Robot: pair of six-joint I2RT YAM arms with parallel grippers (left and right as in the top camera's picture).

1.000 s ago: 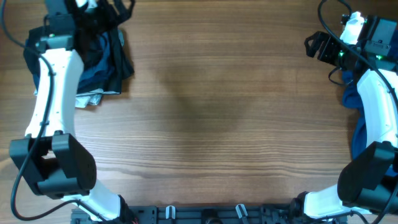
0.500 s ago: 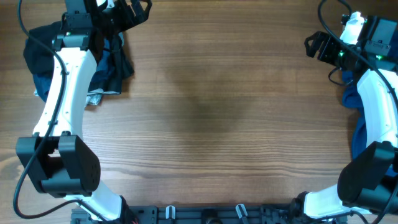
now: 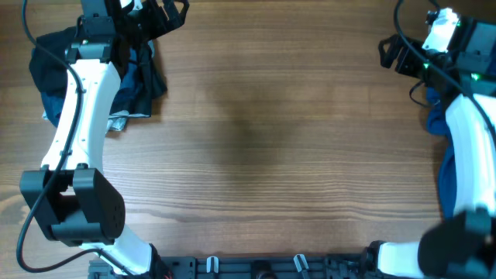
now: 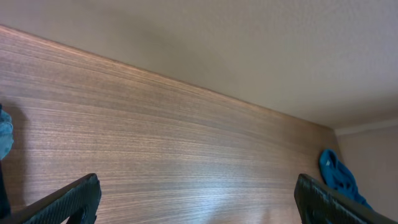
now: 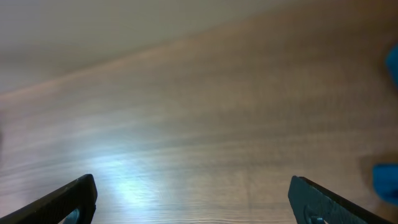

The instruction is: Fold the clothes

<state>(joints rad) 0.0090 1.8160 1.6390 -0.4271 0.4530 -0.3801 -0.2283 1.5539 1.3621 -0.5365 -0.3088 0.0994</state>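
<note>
Close beside left gripper point(image 3: 167, 14), clothes point(image 3: 138, 81) heaped; jaws spread wide.

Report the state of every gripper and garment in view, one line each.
left gripper: open wide, holding nothing
right gripper: open wide, holding nothing
dark and blue clothes pile: crumpled heap at far left, not folded
blue garment: bunched up at the right edge, not folded

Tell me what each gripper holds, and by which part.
Nothing. The left gripper and the right gripper both stand open, with only bare table showing between their tips.
</note>
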